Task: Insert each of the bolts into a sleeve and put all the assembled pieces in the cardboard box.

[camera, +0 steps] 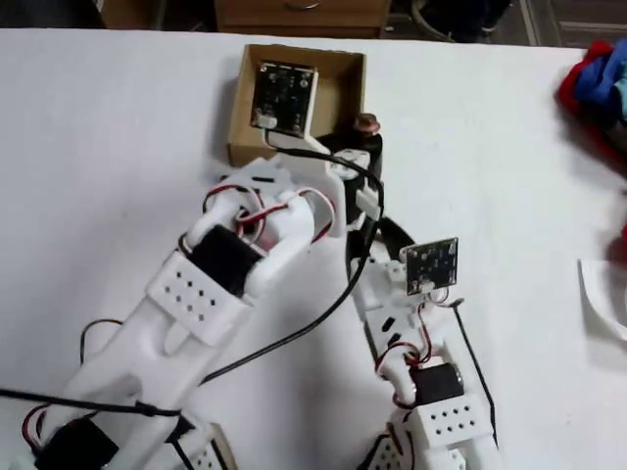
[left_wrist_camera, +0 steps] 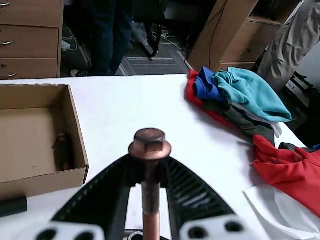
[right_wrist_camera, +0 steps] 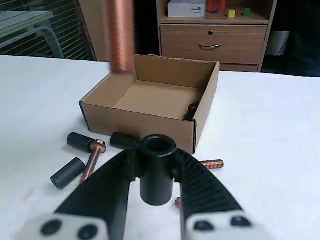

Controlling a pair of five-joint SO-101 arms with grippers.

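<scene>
My left gripper is shut on a copper bolt, head up and shaft hanging down. In the high view the bolt's head sits just right of the cardboard box. My right gripper is shut on a black sleeve, held upright with its mouth open upward. The bolt's shaft hangs higher than the sleeve, apart from it. One dark piece lies inside the box. Loose sleeves and bolts lie on the table in front of the box.
A heap of coloured clothes lies at the table's right edge, with a white object below it. A black cable runs between the arms. Wooden drawers stand behind the table.
</scene>
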